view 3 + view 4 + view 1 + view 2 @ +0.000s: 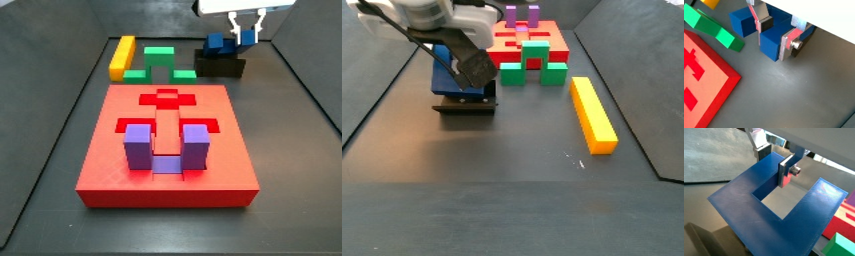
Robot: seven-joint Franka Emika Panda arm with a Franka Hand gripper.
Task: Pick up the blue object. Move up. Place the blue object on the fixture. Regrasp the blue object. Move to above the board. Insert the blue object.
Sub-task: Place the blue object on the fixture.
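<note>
The blue object [215, 44] is a dark blue U-shaped block held at the black fixture [221, 68] at the back right of the floor. Another side view shows the blue object [446, 75] above the fixture [465, 105]. My gripper [245, 36] comes down from above and stands astride one prong. In both wrist views the silver fingers lie flush against the two faces of that prong, one inside the U's gap and one outside. The gripper [773, 42] is shut on it; the other prong [744, 22] stands free. The red board [167, 185] lies mid-floor.
A purple U-shaped block [167, 150] sits in a recess of the board. A green U-shaped piece [163, 60] and a yellow bar [123, 55] lie behind the board, left of the fixture. Dark walls enclose the floor.
</note>
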